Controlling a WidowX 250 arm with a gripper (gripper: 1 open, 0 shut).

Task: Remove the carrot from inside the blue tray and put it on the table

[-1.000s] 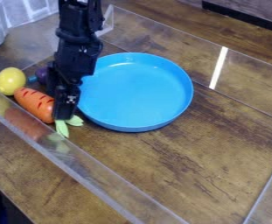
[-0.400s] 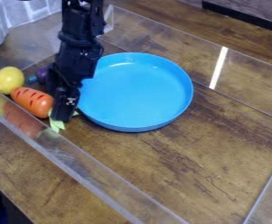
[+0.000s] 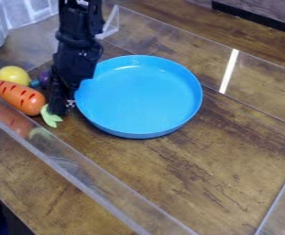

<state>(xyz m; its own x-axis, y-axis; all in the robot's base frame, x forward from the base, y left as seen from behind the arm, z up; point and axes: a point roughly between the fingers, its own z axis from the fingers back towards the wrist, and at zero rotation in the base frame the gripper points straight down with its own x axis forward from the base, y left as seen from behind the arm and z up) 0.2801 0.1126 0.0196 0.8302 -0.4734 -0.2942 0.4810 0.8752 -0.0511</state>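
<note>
While arm stands at left rim of blue tray [image 3: 145,96], fingers [image 3: 61,99] now read closed, having been wide a second ago; whether they pinch anything cannot be told. Carrot [image 3: 18,95] lies on desk [image 3: 218,174] outside tray, green end near fingers, orange body touching yellow fruit [image 3: 11,76]. Since previous views carrot has shifted left and swung round. Tray holds nothing. Judgement: removal essentially achieved; remaining concern is clean withdrawal without dragging carrot.
</note>
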